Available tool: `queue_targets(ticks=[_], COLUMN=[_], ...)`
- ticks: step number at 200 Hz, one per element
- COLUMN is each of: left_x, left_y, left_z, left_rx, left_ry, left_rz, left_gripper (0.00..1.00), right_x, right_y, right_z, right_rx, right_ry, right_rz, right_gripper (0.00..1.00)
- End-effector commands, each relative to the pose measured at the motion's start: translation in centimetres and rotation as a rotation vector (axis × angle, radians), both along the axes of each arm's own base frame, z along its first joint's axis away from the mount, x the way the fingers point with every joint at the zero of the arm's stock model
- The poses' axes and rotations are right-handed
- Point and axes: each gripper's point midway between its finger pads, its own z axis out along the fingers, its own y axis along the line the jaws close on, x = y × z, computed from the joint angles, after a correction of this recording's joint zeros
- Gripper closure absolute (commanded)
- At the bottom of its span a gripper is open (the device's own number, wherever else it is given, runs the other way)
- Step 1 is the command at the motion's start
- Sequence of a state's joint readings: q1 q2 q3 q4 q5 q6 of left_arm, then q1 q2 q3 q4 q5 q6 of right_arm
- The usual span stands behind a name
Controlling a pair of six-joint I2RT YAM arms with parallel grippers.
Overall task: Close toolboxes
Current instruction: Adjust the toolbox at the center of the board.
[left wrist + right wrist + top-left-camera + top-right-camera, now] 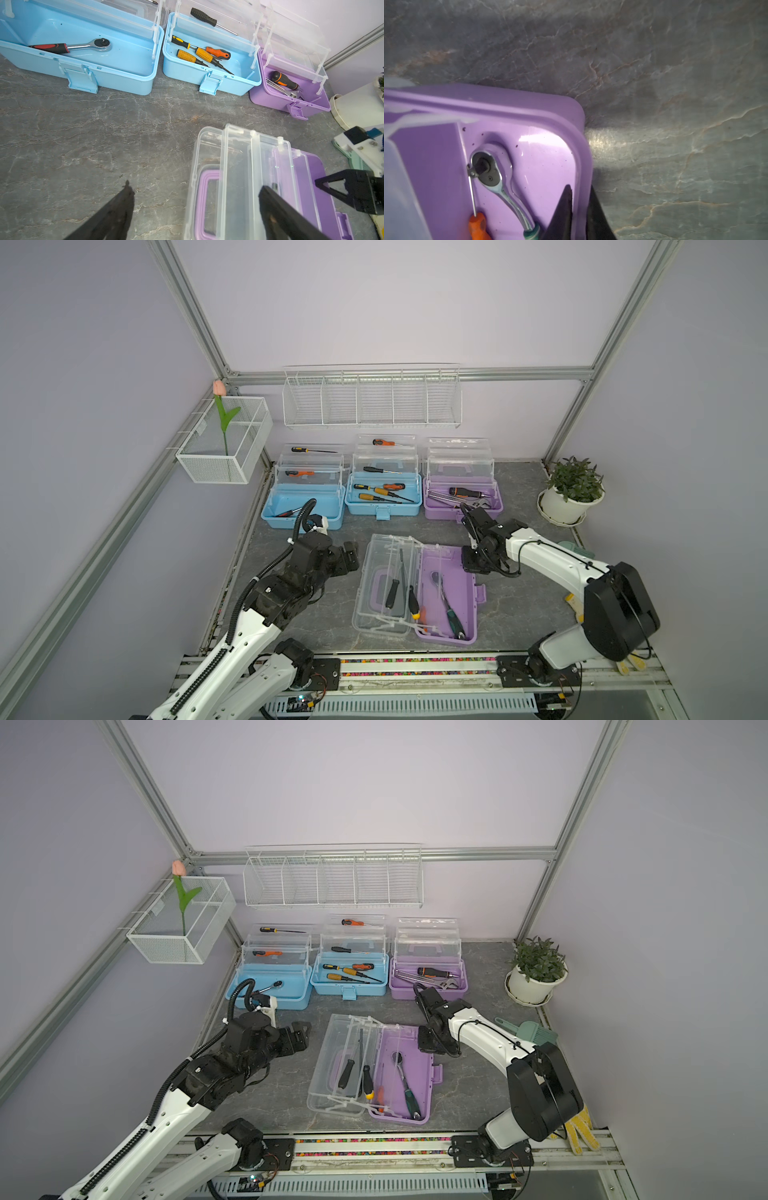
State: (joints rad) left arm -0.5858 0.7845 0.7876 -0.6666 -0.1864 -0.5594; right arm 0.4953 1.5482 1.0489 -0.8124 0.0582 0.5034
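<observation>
The right pincer [580, 187] is clamped on the rim of the near purple toolbox [463, 572], one finger inside the wall and one outside, close to a corner. That toolbox lies open mid-desk, its clear lid and trays folded out toward the left pincer [194, 186]. The left pincer's fingers stand wide apart over bare desk [519, 614] just beside the lid.

Along the back wall, the left blue toolbox [282, 522], middle blue toolbox [365, 510] and back purple toolbox [440, 514] stand open, close together. A bare strip of desk separates this row from the near toolbox, and more open desk runs toward the plant pot [567, 506].

The left arm's cable [301, 514] crosses the left blue toolbox's front. In the right wrist view the fingers are cut off by the frame edge and the clear tray is blurred.
</observation>
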Motion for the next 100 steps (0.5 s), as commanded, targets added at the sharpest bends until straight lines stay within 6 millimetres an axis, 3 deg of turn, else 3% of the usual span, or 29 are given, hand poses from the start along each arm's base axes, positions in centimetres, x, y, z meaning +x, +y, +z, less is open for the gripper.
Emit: queue_targets(ticks=[1,27,48,73,82,93,100], left_x=[0.4,0.6,0.6,0.2,0.1,-0.2,-0.5], left_y=[0.4,0.6,0.5,-0.5,-1.4,-2.6,-3.0], left_z=[-0.8,-2.5,-3.9,-5.8,-6.6,-7.6,-8.3], left_rx=[0.013,-0.003,-0.038,-0.105,-0.140,-0.186,-0.202], left_ry=[0.034,0.093,0.120,0.168,0.197,0.236,0.265], left_rz=[0.034,0.043,0.042,0.015,-0.012,-0.054,-0.063], left_gripper=[0.08,0.12,0.17,0.30,0.34,0.41,0.44], right_x=[3.3,6.1,7.2,8.1,8.3,8.2,8.1], right_y=[-0.5,0.1,0.8,1.0,1.0,1.1,1.0], right_z=[1.2,1.5,1.9,2.0,2.1,2.3,2.5], right_rx=[-0.032,0.002,0.035,0.067,0.084,0.103,0.111], right_ry=[-0.059,-0.060,-0.062,-0.061,-0.057,-0.055,-0.063], right_rz=[0.090,0.109,0.100,0.055,0.045,0.037,0.033], right_gripper=[0.87,0.87,0.88,0.87,0.76,0.46,0.35])
